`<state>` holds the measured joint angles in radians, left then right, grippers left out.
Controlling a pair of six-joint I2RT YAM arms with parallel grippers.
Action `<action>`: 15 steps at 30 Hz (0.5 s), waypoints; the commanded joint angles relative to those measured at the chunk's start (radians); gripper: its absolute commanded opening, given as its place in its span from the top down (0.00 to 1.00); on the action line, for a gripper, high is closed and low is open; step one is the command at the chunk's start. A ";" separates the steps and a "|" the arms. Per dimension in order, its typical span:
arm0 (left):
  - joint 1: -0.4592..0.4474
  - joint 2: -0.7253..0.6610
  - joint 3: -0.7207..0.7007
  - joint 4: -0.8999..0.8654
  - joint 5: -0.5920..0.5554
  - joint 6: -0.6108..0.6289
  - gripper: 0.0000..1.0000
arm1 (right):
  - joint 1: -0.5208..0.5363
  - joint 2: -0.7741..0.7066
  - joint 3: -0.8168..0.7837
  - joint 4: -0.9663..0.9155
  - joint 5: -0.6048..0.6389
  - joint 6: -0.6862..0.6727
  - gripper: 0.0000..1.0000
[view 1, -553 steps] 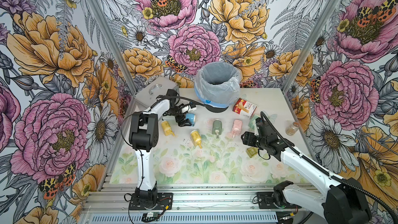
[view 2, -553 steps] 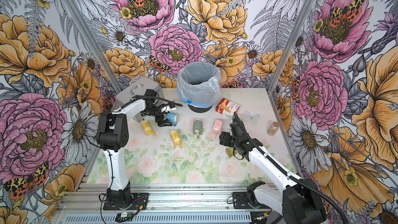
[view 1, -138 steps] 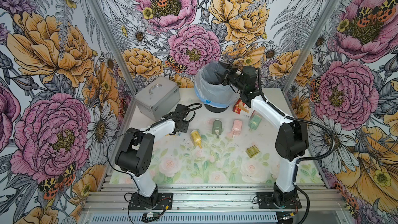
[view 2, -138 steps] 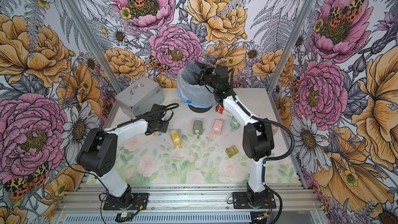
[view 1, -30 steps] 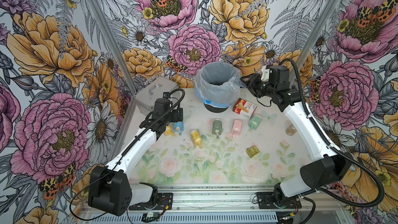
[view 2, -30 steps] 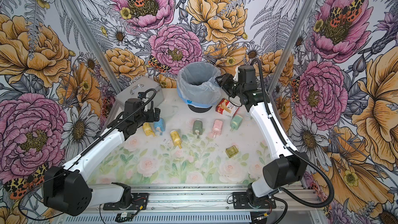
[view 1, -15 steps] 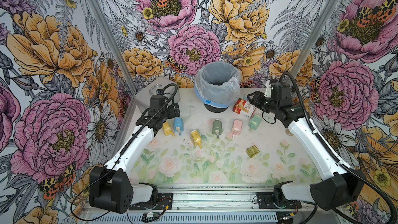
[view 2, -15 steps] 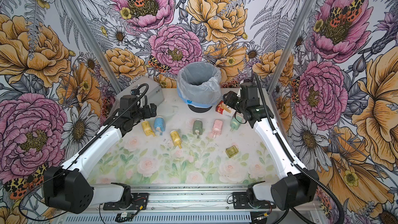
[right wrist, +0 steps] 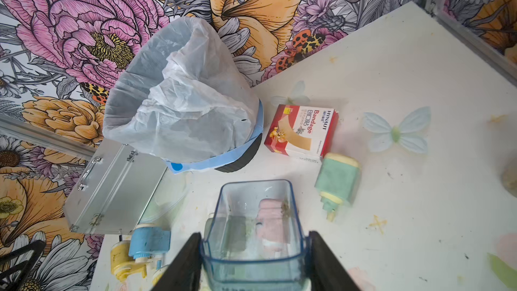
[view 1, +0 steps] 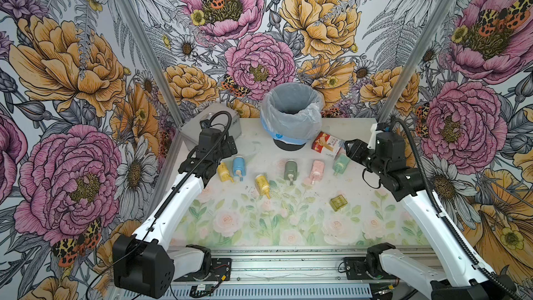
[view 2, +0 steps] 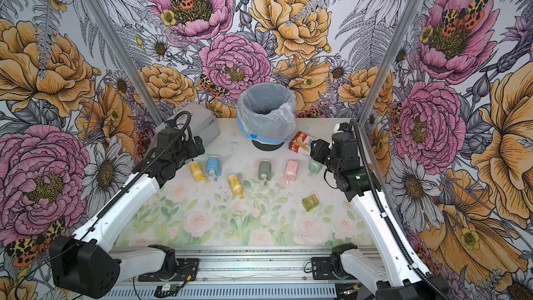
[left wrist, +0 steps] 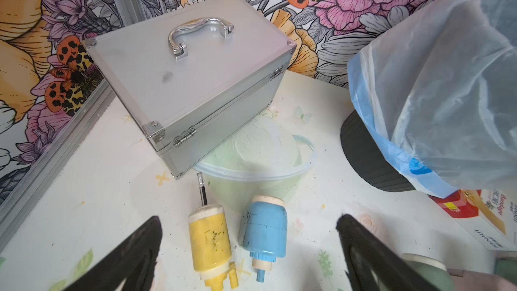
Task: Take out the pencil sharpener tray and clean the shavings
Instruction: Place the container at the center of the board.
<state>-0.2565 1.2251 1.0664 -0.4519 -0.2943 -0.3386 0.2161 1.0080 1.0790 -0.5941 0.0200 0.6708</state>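
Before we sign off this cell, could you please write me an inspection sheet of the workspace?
Surface: table, flower print, stained; dark shavings scattered.
Job's things: six sharpeners lying in a loose row; clear tray held up, looks nearly empty; lined bin upright.
Clutter: metal case, bandage box, small green box.
Tools: left tool open, empty, near the blue sharpener; right tool shut on the tray.
Cables: black hose along each arm, no snag seen.
Surroundings: flowered walls, metal posts.
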 commanded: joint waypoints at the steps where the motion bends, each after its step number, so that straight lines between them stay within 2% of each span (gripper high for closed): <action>1: -0.013 -0.012 -0.001 -0.002 -0.088 -0.031 0.01 | -0.006 -0.045 -0.045 0.002 0.059 -0.014 0.87; 6: -0.020 -0.011 0.001 0.004 0.074 0.018 0.01 | -0.006 -0.092 -0.120 -0.021 0.108 0.007 0.87; 10: -0.036 -0.031 -0.017 0.013 0.108 0.056 0.01 | -0.005 -0.144 -0.183 -0.054 0.165 0.039 0.87; 15: -0.059 -0.041 -0.024 0.010 0.098 0.066 0.01 | -0.004 -0.212 -0.263 -0.087 0.208 0.096 0.88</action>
<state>-0.3035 1.2209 1.0645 -0.4519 -0.2180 -0.2996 0.2161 0.8307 0.8391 -0.6521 0.1696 0.7212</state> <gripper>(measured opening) 0.986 0.550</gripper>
